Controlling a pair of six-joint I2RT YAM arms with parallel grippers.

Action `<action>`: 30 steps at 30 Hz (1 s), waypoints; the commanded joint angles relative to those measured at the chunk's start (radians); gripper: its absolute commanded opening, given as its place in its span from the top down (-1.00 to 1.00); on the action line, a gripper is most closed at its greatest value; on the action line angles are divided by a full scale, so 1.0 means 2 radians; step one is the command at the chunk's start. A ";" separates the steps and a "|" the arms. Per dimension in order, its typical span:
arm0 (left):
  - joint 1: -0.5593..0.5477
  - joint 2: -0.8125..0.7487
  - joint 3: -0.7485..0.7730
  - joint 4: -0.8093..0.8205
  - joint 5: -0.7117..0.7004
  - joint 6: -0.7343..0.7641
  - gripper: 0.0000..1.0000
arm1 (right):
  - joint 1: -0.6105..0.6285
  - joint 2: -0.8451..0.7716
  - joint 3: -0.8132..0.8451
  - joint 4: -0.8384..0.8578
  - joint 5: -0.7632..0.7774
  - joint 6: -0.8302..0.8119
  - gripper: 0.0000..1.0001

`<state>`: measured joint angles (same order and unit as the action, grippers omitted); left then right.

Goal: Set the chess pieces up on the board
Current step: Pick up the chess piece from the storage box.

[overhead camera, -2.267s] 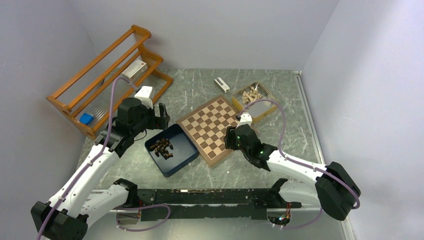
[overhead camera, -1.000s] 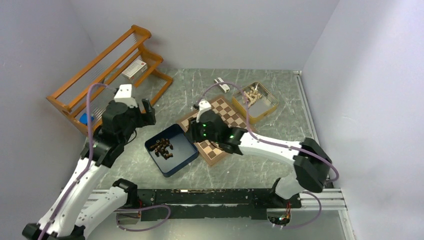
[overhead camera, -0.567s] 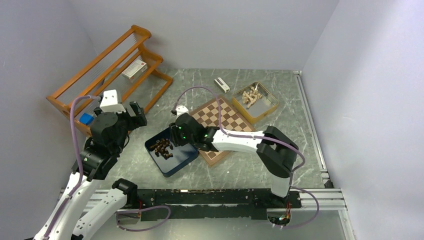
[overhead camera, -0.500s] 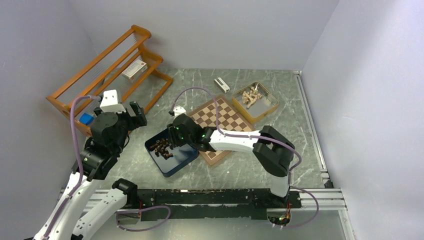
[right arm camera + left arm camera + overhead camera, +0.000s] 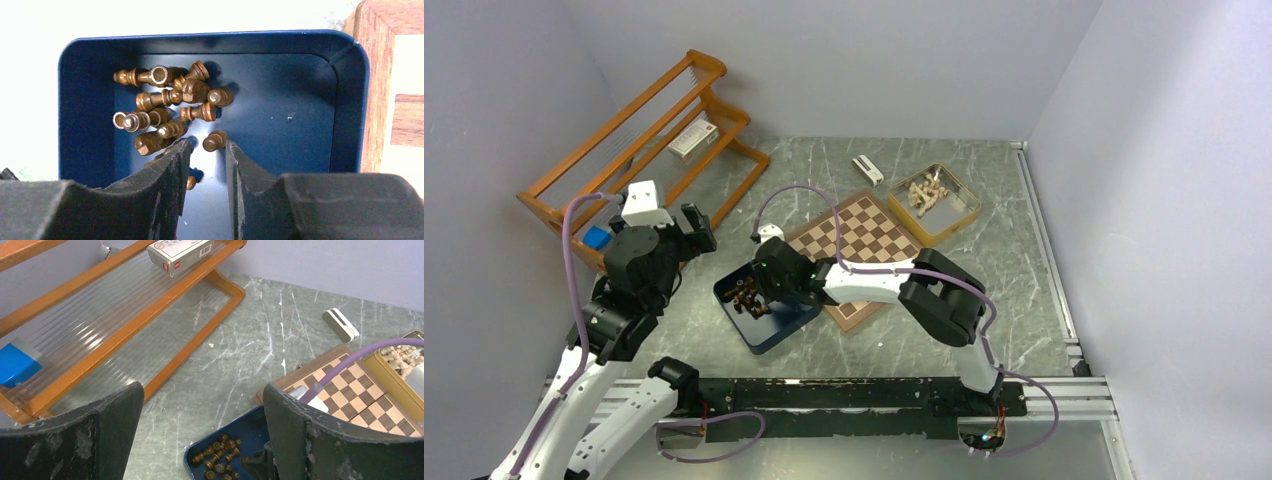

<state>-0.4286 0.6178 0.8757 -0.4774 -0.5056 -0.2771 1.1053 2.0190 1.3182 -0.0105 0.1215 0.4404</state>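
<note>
Well, the right gripper [image 5: 207, 145] is hovering, jaws narrowly apart, over the chess pieces [image 5: 165, 107] lying in the blue box [image 5: 85, 100] (just left of the board [image 5: 854, 245]), and should be straddling the stray piece [image 5: 215, 141] squarely before squeezing; the left gripper [image 5: 202, 390] is idling wide open.

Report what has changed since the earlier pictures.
The right pincer swung left from the board to the dark blue box and now hangs low over the chess pieces, jaws narrowed but holding nothing. The left pincer drew back toward the rack, open and empty. Board, box, pieces, rack and the tin of pale pieces stayed put.
</note>
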 commanded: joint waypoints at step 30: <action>-0.004 -0.004 -0.005 0.005 -0.002 0.005 -0.87 | 0.004 -0.013 -0.004 0.004 0.018 -0.017 0.74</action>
<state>-0.4294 0.6144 0.8742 -0.4770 -0.5091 -0.2768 1.1076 2.0441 1.3293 -0.0196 0.1349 0.4206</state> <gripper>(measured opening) 0.932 0.170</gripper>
